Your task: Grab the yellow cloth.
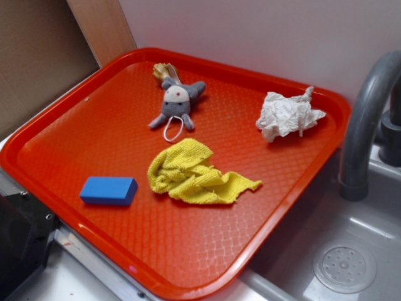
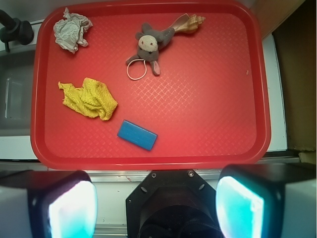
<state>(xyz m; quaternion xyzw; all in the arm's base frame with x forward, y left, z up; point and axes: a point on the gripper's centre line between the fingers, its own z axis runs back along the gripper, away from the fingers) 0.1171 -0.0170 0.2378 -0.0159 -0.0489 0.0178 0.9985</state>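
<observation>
Crumpled near the middle of the red tray (image 1: 75, 94): the yellow cloth (image 1: 195, 174), folds bunched, underside hidden. Just beside it, apart, a blue block (image 1: 109, 190). Farther back, a grey plush toy (image 1: 177, 101) with a white loop, partly covering a tan shell-like object (image 2: 189, 22), hard to identify. In the far corner, a white tissue wad (image 1: 287, 114). Gripper (image 2: 157, 206) cut off at the wrist view's bottom edge, jaws spread wide, holding nothing, well short of the cloth. Grey faucet (image 1: 365, 119) cropped at right.
</observation>
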